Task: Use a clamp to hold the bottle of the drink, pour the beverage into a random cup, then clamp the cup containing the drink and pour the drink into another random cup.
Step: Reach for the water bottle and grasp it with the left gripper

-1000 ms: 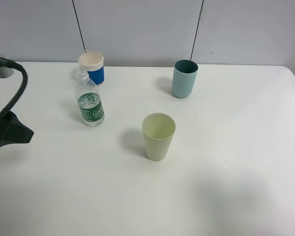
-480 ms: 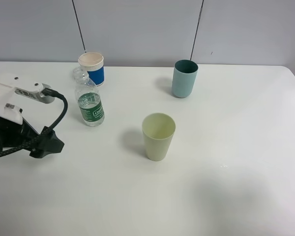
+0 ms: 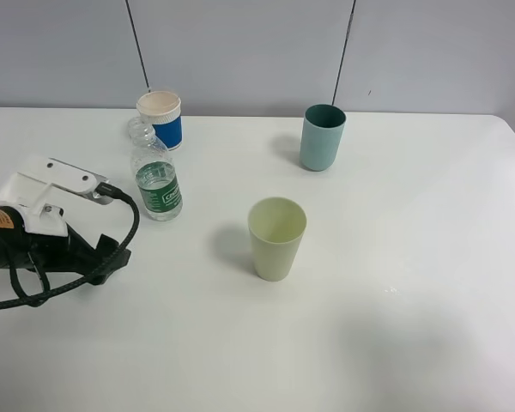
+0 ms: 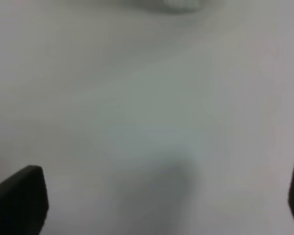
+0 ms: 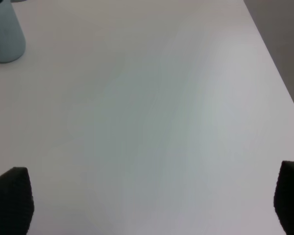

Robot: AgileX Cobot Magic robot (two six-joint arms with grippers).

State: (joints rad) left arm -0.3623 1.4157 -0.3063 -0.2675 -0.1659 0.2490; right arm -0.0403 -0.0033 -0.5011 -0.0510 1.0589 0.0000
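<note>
"On the white table (image 3: 412, 257), what goes down first?"

"Item 1: bottle (image 3: 157, 184), clear ribbed plastic with a green label, upright on the left side. The clear beverage (image 3: 157, 174) fills its lower part. It stands just in front of item 2, a blue-and-white paper cup (image 3: 160, 118); whether the two touch, I cannot tell."

"The tumblers?"

"Item 3: teal tumbler (image 3: 323, 137), upright at the back, right of centre, well apart from the bottle. I cannot make out any contents. Item 4: pale green tumbler (image 3: 276, 239), upright near the middle, between the other two and nearer the camera."

"And the grippers?"

"Left gripper (image 4: 157, 201): jaws spread wide with nothing between them. It sits low over the table near the bottle, on its front-left side, not touching it. Right gripper (image 5: 149, 198): outside the high view. Its own camera shows the jaws spread wide over bare table, gripping nothing, with the teal tumbler off at the edge"
</note>
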